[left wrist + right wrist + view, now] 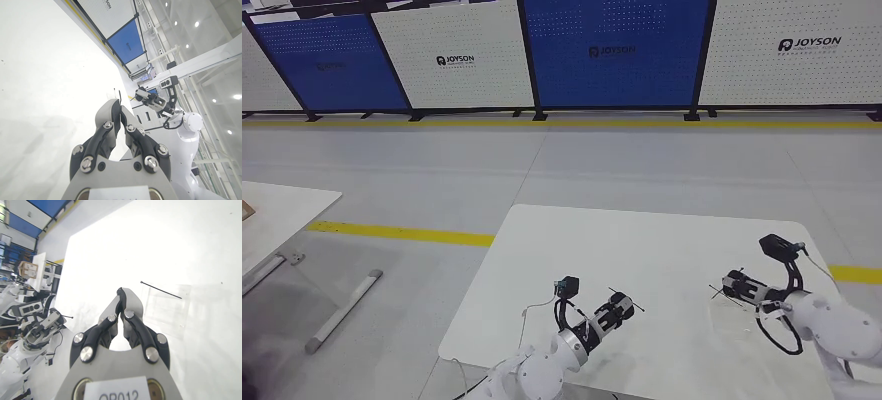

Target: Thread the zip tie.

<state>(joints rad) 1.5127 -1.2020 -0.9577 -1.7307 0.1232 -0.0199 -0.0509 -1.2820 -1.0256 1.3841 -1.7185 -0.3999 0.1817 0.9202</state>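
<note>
My left gripper (120, 106) is shut on a black zip tie (119, 96), whose end sticks out past the fingertips. In the top view this gripper (620, 305) hovers over the table's near edge with the tie (634, 303) crossing its tips. From the right wrist view the tie's head (72, 317) pokes out of it. My right gripper (121, 294) is shut, with another black zip tie held at its tips. A third black zip tie (160, 290) lies flat on a clear plate (166, 313) just beyond the right gripper (734, 288).
The white table (642, 250) is bare towards its far side. The right arm's gripper (140, 93) sits off to the side, apart from the left one. Blue and white panels (612, 50) stand far behind, and another table (282, 210) is off to the left.
</note>
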